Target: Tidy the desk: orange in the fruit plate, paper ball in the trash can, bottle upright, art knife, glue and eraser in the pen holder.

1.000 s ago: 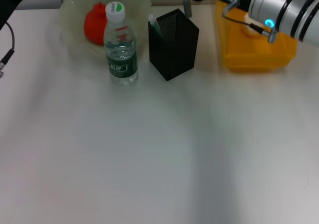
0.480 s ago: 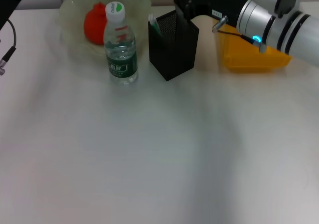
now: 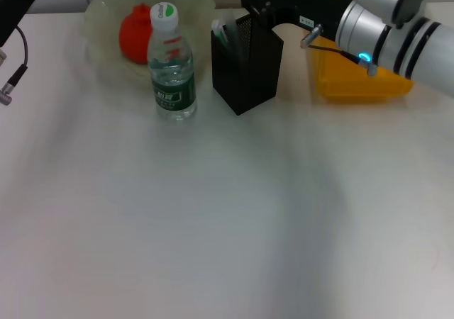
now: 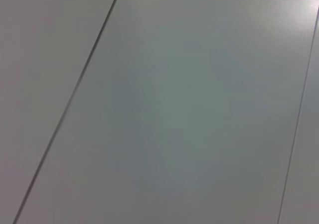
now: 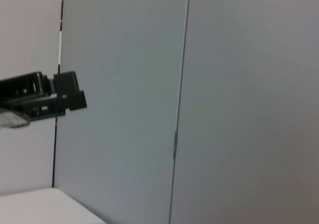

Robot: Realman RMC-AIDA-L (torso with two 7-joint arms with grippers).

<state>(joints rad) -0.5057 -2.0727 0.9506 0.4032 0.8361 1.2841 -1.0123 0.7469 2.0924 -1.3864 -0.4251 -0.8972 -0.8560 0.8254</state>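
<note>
Black right gripper (image 3: 250, 0), fingers' spread and load impossible to tell, hovers upper centre over the square black wire-mesh pen holder (image 3: 247, 64), seemingly for a drop-in.

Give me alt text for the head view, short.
The right gripper hangs over the black mesh pen holder at the desk's far side. Left of it, the bottle stands upright before the fruit plate holding the orange; the yellow trash can sits right.
</note>
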